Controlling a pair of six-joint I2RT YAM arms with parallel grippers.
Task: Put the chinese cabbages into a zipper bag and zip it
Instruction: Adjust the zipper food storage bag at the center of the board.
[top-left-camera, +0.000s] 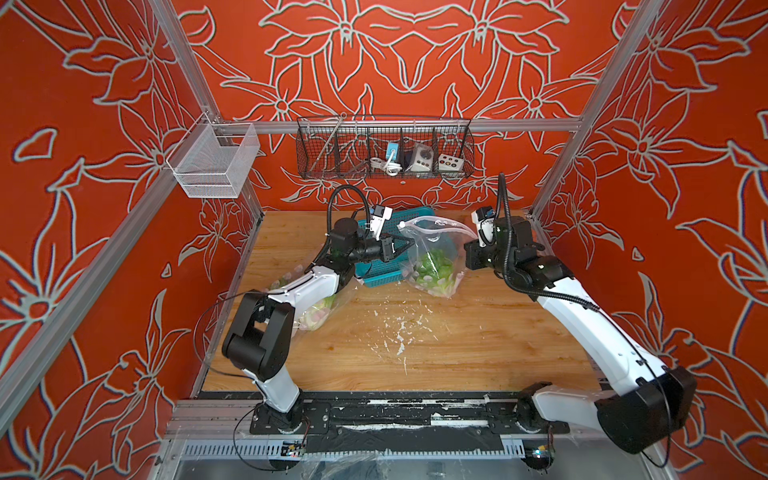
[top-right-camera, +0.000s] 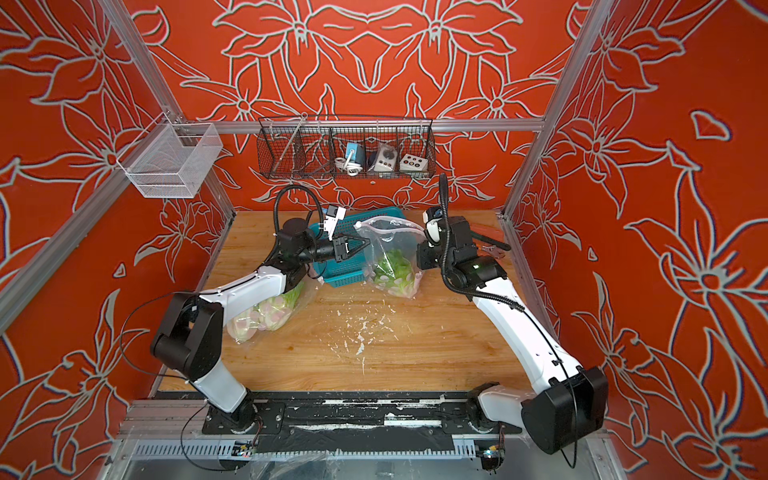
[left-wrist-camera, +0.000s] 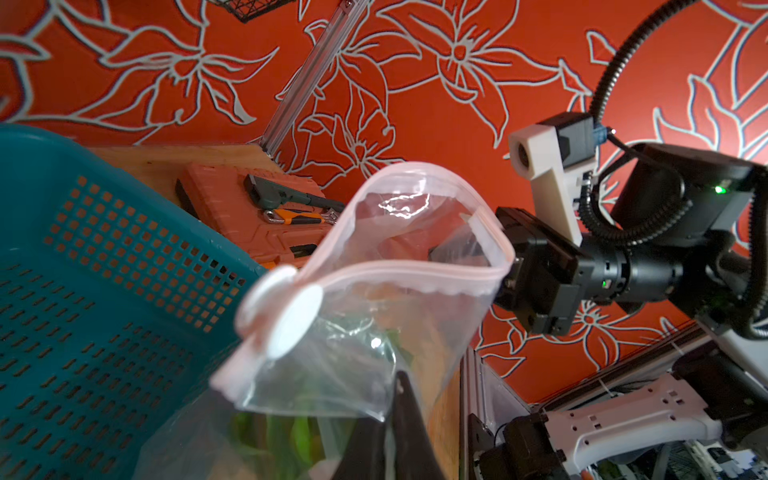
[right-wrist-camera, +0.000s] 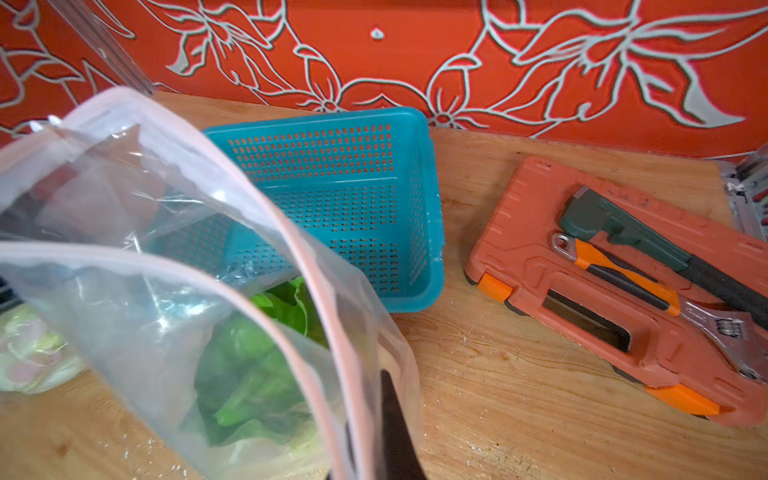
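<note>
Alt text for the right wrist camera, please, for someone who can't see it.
A clear zipper bag with its pink-edged mouth open fills the foreground, green chinese cabbages inside. Behind it on the wooden table sit a teal basket, empty as far as visible, and an orange tool case with a wrench on top.

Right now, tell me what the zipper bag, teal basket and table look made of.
The zipper bag: thin clear plastic film, glossy; it crinkles, glints and shows the chinese cabbages through. The teal basket: rigid moulded plastic, probably; uniform colour, grid of holes. The table: wood or wood-look board, matte; grain lines.
</note>
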